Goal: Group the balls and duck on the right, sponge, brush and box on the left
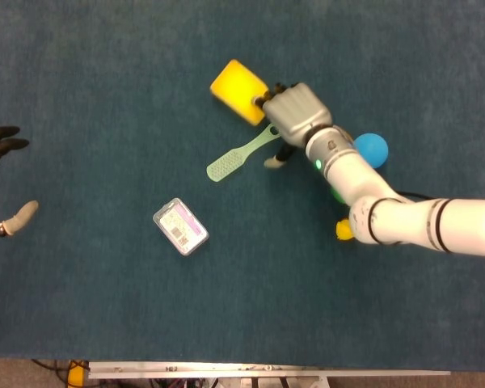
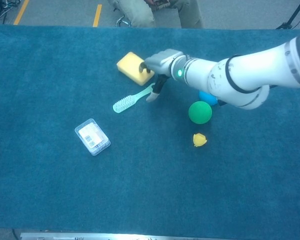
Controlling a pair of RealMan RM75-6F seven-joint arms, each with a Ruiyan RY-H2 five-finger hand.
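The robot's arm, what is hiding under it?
From the head view, the right arm covers most of the green ball and part of the yellow duck. The blue ball peeks out beside it. Nothing else shows under there.

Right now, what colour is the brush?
Pale mint green brush; clearest in the head view.

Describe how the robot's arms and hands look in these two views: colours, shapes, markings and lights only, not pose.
The right arm is glossy white, built of rounded segments with thin black bands at the joints. A small green light glows on its silver-grey wrist. The right hand has a silver-grey metallic back, dark fingers and a pale-tipped thumb. Of the left hand, only dark fingers and one pale fingertip show at the head view's edge.
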